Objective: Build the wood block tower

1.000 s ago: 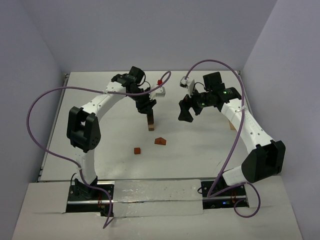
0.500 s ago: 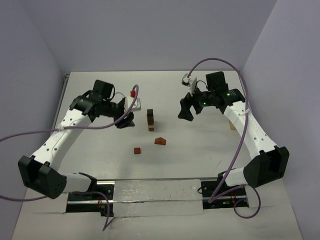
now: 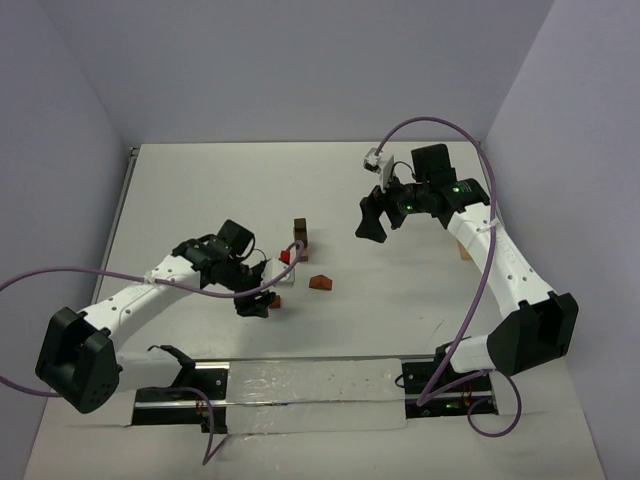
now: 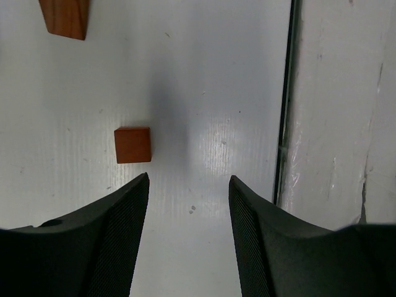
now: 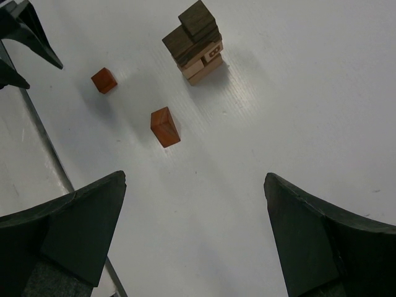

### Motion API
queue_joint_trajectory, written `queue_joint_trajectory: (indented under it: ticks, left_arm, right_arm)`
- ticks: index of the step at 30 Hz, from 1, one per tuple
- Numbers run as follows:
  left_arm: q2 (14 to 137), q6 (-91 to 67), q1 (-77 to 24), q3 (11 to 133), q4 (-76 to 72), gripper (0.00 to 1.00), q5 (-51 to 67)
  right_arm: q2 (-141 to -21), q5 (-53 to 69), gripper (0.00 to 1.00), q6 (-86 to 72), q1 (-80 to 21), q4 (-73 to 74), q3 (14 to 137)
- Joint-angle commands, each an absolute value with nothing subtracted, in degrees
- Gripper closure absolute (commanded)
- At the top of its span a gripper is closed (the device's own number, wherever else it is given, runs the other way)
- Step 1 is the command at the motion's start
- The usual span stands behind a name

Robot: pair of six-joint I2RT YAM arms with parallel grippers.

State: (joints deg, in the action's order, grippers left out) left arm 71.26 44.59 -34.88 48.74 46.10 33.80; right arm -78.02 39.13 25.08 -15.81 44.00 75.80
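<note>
The wood block tower [image 3: 300,240] stands upright mid-table, dark blocks over lighter ones; it also shows in the right wrist view [image 5: 197,42]. A small reddish cube [image 3: 276,301] and a reddish wedge [image 3: 320,283] lie loose in front of it. My left gripper [image 3: 253,304] is open and empty, low over the table just left of the cube. In the left wrist view the cube [image 4: 132,145] lies just ahead of the left fingertip, and the gripper [image 4: 189,180] points past it. My right gripper [image 3: 372,226] is open and empty, raised right of the tower.
A tan block [image 3: 463,250] lies behind the right arm at the right edge. The table's near edge rail [image 4: 286,124] runs close to my left gripper. The right wrist view shows the cube [image 5: 104,80], wedge [image 5: 165,127] and the left fingers [image 5: 18,37].
My left gripper left the top of the tower, swung out left, then came down toward the near edge beside the cube. The right arm has barely moved.
</note>
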Motion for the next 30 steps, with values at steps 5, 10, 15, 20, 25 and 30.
queue_joint_trajectory:
  ticks: [5,10,15,20,25,30]
  left_arm:
    - [76.41,43.4,-36.57,46.42,34.04,0.39,27.68]
    - [79.79,42.38,-37.04,47.13,31.09,0.39,26.76]
    - [82.6,42.19,-37.27,47.37,29.97,0.39,25.95]
    - [85.14,41.86,-37.38,47.13,28.51,0.39,24.75]
    - [86.65,41.91,-37.35,47.11,27.19,0.39,24.43]
    - [87.76,41.61,-37.35,47.29,26.21,0.39,24.41]
  right_arm:
    - [-77.41,38.58,0.0,24.43,-15.38,41.92,75.39]
    - [-76.78,38.02,0.0,24.47,-15.29,41.66,74.55]
    - [-76.64,38.03,0.0,24.5,-15.38,41.6,74.36]
    - [-76.97,38.21,0.0,24.37,-15.38,41.66,74.59]
    - [-76.9,37.97,0.0,24.43,-15.38,41.66,74.53]
    - [-77.26,38.06,0.0,24.37,-15.38,41.75,74.73]
